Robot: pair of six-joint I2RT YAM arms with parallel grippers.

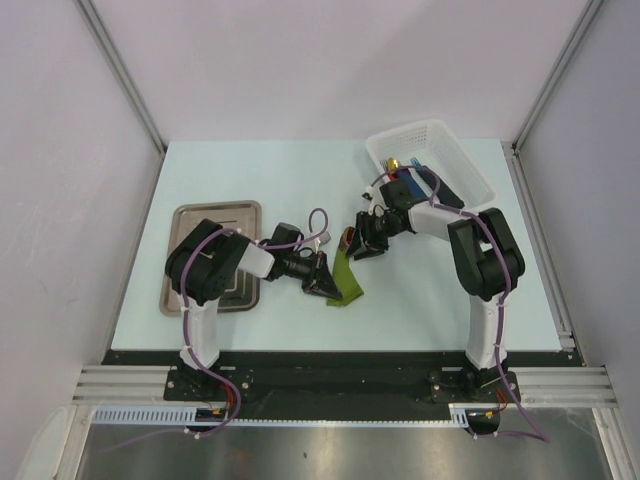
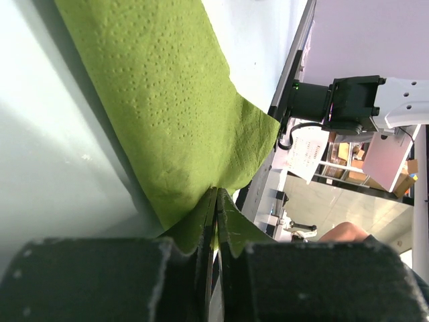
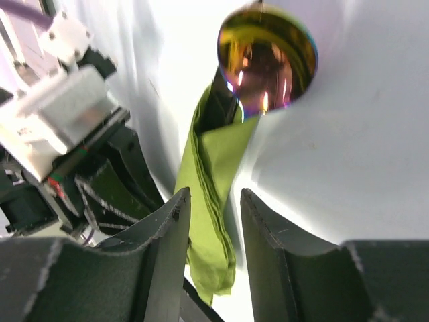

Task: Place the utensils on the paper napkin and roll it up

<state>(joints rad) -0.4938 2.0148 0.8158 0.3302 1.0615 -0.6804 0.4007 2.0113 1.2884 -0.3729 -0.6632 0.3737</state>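
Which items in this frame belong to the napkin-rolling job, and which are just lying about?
In the job:
paper napkin, folded narrow
utensil, poking from its end
left gripper, shut on the napkin
right gripper, open around it

Lying about:
metal tray
white basket

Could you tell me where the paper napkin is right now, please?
In the top view the paper napkin lies mid-table, right of the metal tray, between the left gripper, which pinches it, and the right gripper.
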